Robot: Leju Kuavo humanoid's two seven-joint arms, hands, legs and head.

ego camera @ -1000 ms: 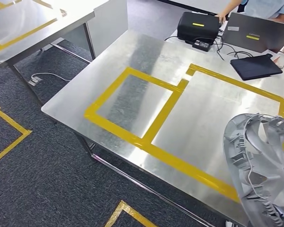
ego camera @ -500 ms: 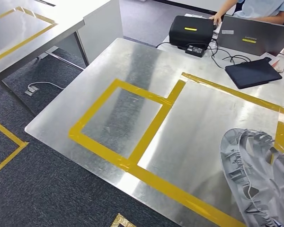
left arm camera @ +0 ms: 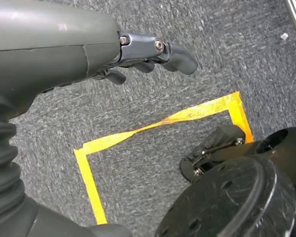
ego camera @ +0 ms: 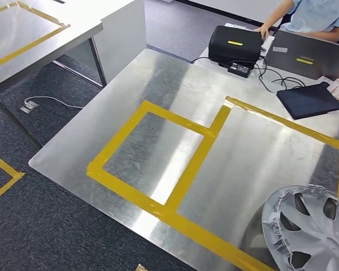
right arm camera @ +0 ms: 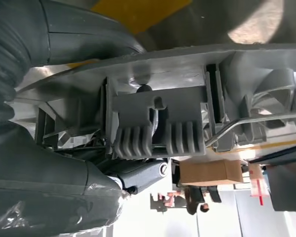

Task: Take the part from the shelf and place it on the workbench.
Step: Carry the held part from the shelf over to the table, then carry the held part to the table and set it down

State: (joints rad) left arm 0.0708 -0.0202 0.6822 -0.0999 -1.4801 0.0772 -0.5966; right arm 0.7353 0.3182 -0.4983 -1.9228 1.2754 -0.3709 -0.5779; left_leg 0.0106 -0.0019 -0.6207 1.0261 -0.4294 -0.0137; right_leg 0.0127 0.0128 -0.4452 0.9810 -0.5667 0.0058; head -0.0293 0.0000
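The part is a silver-grey wheel cover [ego camera: 311,228], lying nearly flat, face up, low over the near right corner of the metal workbench [ego camera: 168,84], inside the larger yellow-taped field [ego camera: 193,164]. In the right wrist view my right hand [right arm camera: 64,163] grips the rim of the wheel cover [right arm camera: 183,98], whose ribbed back side and wire ring show close up. Whether the cover touches the tabletop I cannot tell. My left hand [left arm camera: 101,54] hangs over the grey carpet with its fingers apart and nothing in them.
At the bench's far end stand a black case [ego camera: 235,44], a laptop [ego camera: 308,53], a dark tablet [ego camera: 308,100] and cables. A person's arm [ego camera: 283,14] reaches in there. Another taped table [ego camera: 31,39] stands at the left. Yellow floor tape [left arm camera: 158,123] marks the carpet.
The wheel cover has tipped from nearly upright to almost flat and has dropped lower toward the tabletop. The head view has shifted slightly over the bench.
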